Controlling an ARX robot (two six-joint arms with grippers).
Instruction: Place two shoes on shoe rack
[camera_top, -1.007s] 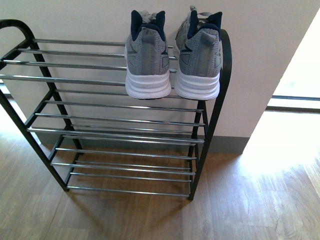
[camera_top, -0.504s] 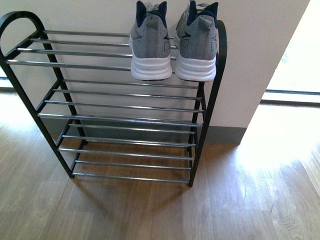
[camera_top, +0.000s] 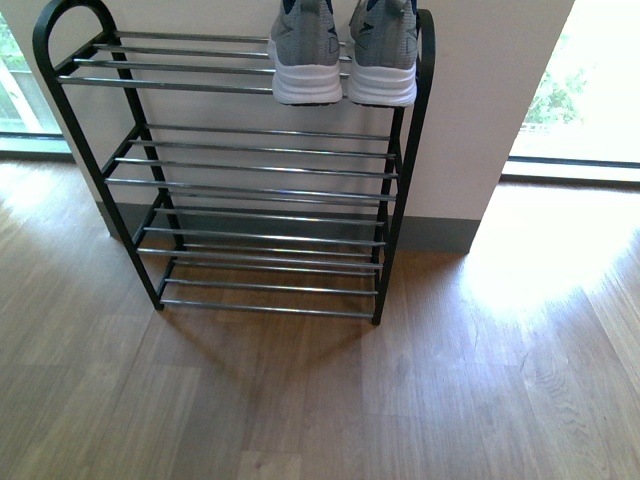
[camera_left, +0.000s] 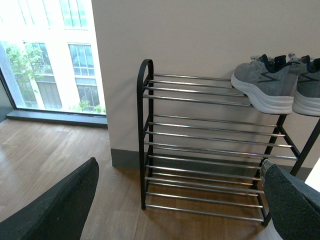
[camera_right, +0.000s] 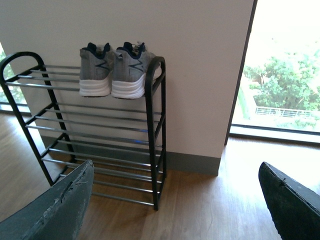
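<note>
Two grey knit shoes with white soles, one (camera_top: 305, 52) beside the other (camera_top: 385, 50), stand side by side on the right end of the top tier of the shoe rack (camera_top: 82, 128), heels toward me. The rack is black-framed with silver rods and stands against the wall. The pair also shows in the left wrist view (camera_left: 264, 85) and in the right wrist view (camera_right: 112, 75). My left gripper (camera_left: 182, 200) is open and empty, well back from the rack (camera_left: 143, 130). Open as well, my right gripper (camera_right: 175, 200) holds nothing. Neither arm shows in the front view.
Wood floor (camera_top: 450, 380) spreads in front of the rack. A pale wall with grey skirting (camera_top: 440, 235) stands behind it. Floor-length windows (camera_top: 575, 90) flank the wall on both sides. The rack's three lower tiers hold nothing.
The front view has pulled back from the rack: rack and shoes have shifted up in the picture and look smaller, and more floor shows. The shoes stay in place on the top tier.
</note>
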